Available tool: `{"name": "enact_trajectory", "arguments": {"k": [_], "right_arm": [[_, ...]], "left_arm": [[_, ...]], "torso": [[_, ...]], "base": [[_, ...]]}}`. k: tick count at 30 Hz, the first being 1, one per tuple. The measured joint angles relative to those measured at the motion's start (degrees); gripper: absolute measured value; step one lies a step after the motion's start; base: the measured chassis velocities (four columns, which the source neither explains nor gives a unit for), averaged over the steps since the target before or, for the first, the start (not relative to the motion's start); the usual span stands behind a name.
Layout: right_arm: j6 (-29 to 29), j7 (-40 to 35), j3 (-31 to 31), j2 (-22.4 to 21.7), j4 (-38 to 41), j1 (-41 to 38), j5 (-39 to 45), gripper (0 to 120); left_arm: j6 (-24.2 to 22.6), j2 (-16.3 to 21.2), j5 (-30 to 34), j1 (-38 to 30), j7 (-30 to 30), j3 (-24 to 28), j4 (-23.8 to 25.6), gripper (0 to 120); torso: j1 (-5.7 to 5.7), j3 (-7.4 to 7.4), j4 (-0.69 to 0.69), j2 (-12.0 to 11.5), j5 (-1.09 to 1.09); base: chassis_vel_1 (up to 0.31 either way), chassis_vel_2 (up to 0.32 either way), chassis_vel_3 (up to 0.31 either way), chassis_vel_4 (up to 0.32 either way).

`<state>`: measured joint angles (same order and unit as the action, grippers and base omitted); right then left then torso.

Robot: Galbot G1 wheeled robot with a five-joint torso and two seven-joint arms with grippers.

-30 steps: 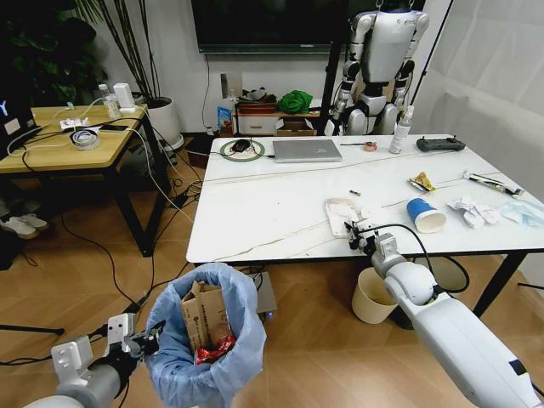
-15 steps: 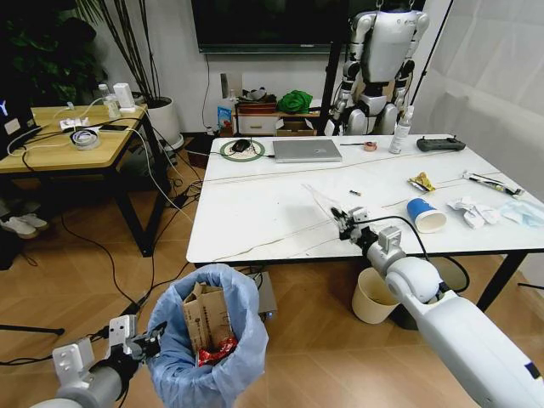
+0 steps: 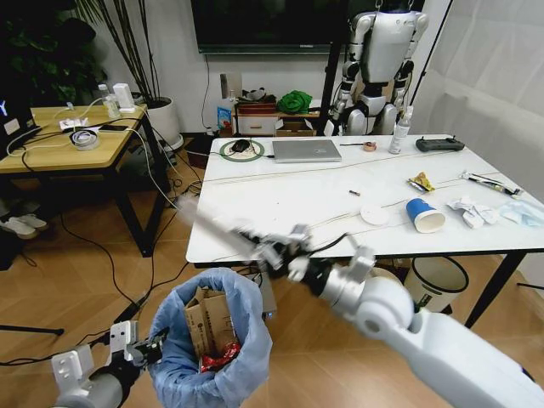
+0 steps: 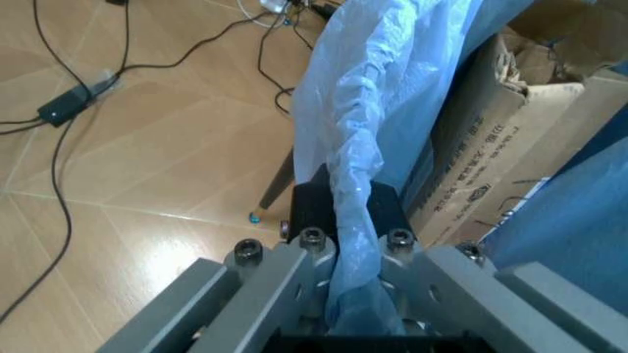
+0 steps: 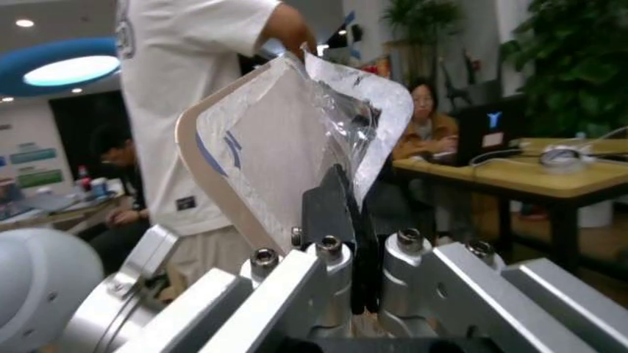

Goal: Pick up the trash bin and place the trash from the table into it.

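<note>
The white marble-look bench [image 3: 280, 208] carries thin grey veins, a blue paper cup [image 3: 422, 214] and a yellow snack wrapper [image 3: 422, 182]. At lower left, the crinkly light-blue bag-lined bin [image 3: 214, 340] shows brown cardboard [image 3: 207, 319] and a red wrapper [image 3: 219, 357].

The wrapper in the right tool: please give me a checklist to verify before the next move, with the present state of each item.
1. Right tool shut on the white wrapper: ok, its fingers pinch the wrapper's lower edge.
2. Left tool shut on the trash bin: ok, the blue bag's rim is clamped between its fingers.
3. Bin mouth open and facing up: ok, though cardboard and a red wrapper take up part of it.
4. Right tool directly above the bin mouth: cannot tell; in the head view it is blurred, near the table edge.
5. Trash left on the table: not ok, the blue cup and crumpled tissues remain.
</note>
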<state>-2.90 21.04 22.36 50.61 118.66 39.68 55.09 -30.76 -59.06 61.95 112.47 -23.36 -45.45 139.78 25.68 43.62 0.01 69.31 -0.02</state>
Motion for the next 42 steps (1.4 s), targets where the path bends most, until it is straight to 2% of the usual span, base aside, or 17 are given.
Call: {"name": "enact_trajectory", "arguments": {"k": [3, 7, 14, 25, 42], "right_arm": [[-1.13, 2.69, 3.44, 0.45, -2.54, -1.4, -1.5, 0], [-2.11, 3.49, 4.81, 0.62, -5.15, -1.27, -4.22, 0], [-4.06, 4.44, 3.84, 0.36, -8.13, 0.24, -7.89, 0], [-4.49, 4.26, 2.96, -0.28, -7.06, 2.58, -9.41, 0], [-4.66, 4.06, 7.57, 0.78, -6.66, 3.36, -11.11, 0]], "left_arm": [[0.0, -0.33, 0.02, 0.58, -0.23, -0.86, 0.45, 0], [0.0, -0.57, 0.02, 0.77, -0.64, -1.41, 0.75, 0], [-0.07, -0.07, -0.38, 0.91, -1.46, -2.45, 0.81, 0], [-0.1, 0.57, 0.79, -0.53, -2.1, -2.68, -0.11, 0], [-0.2, 0.85, 1.8, -0.88, -1.96, -2.87, -0.03, 0]], "torso": [[0.0, 0.0, -0.01, 0.0, 0.0], [0.0, 0.0, -0.01, -0.01, 0.0], [0.01, 0.0, -0.02, -0.01, 0.02], [0.01, 0.0, -0.02, -0.01, 0.01], [0.01, 0.0, -0.02, -0.01, 0.02]], "base": [[0.0, 0.0, 0.0, 0.0], [0.0, 0.0, 0.0, 0.0], [0.0, 0.0, 0.0, 0.0], [0.0, 0.0, 0.0, 0.0], [0.0, 0.0, 0.0, 0.0]]}}
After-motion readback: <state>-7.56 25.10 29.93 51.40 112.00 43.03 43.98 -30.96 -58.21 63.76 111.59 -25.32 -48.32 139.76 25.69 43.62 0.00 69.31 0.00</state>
